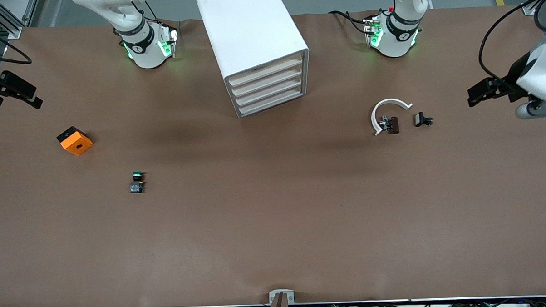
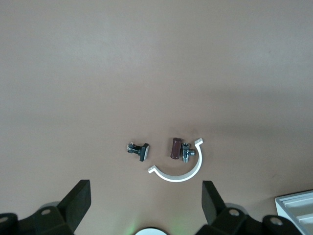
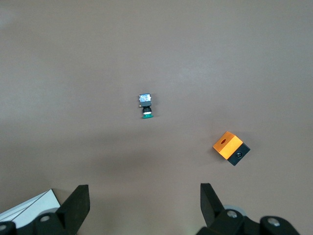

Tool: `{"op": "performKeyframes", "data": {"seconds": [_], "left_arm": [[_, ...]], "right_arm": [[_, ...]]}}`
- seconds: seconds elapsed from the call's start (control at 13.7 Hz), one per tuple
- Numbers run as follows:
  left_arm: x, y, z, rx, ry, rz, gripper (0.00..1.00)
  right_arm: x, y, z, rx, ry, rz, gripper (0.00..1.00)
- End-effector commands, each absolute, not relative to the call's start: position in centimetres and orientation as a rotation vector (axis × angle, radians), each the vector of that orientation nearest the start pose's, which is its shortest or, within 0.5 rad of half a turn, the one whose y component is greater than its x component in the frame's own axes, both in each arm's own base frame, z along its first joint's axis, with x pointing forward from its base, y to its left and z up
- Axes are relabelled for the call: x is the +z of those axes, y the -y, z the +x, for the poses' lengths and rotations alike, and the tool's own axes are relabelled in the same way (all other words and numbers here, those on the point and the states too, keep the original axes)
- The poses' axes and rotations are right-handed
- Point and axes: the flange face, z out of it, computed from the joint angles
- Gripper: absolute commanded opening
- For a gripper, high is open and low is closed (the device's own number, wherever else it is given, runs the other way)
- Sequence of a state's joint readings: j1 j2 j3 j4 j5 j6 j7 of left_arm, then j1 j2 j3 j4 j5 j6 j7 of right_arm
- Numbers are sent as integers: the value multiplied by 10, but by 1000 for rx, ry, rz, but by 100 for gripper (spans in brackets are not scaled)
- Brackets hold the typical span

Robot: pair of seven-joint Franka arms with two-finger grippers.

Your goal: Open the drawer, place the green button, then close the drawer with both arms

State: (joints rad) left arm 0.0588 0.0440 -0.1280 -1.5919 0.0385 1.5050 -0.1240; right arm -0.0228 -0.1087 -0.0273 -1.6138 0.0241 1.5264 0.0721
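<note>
The button point(image 1: 137, 181), with a green cap on a black body, lies on the brown table toward the right arm's end, nearer the front camera than the cabinet. It also shows in the right wrist view point(image 3: 145, 105). The white cabinet point(image 1: 255, 40) stands between the arm bases with all its drawers point(image 1: 268, 87) shut. My left gripper point(image 2: 145, 196) is open and empty, high over the table near its own base. My right gripper point(image 3: 144, 196) is open and empty, high over the table near its base. Both hands show in the front view.
An orange-and-black cube point(image 1: 75, 140) sits toward the right arm's end. A white curved piece point(image 1: 387, 108), a brown-and-metal part point(image 1: 390, 124) and a small black clip point(image 1: 423, 119) lie toward the left arm's end. My black grippers jut in at both table ends.
</note>
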Motion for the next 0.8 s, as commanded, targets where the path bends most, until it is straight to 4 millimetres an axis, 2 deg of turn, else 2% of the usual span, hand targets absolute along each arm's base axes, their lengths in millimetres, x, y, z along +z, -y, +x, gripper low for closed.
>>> {"op": "performKeyframes", "data": {"seconds": [0.0,0.15,0.29,0.44,0.59,0.73], "left_arm": [[539,64,579,348,173,-3091,100],[483,83,599,506,470,-3105,100],[433,108,618,552,665,-3092,100],[376,131,628,665,884,-3024,100],[342,159,628,754,1078,-2950,100],[305,196,624,814,1267,-2822,100]], "right_arm": [[649,15,523,6,-175,-3112,100],[634,-2,532,56,-128,-3117,100],[618,-13,540,102,-97,-3120,100],[601,-18,549,152,-65,-3121,100],[583,-24,557,198,-68,-3121,100],[566,-32,560,260,-39,-3121,100]]}}
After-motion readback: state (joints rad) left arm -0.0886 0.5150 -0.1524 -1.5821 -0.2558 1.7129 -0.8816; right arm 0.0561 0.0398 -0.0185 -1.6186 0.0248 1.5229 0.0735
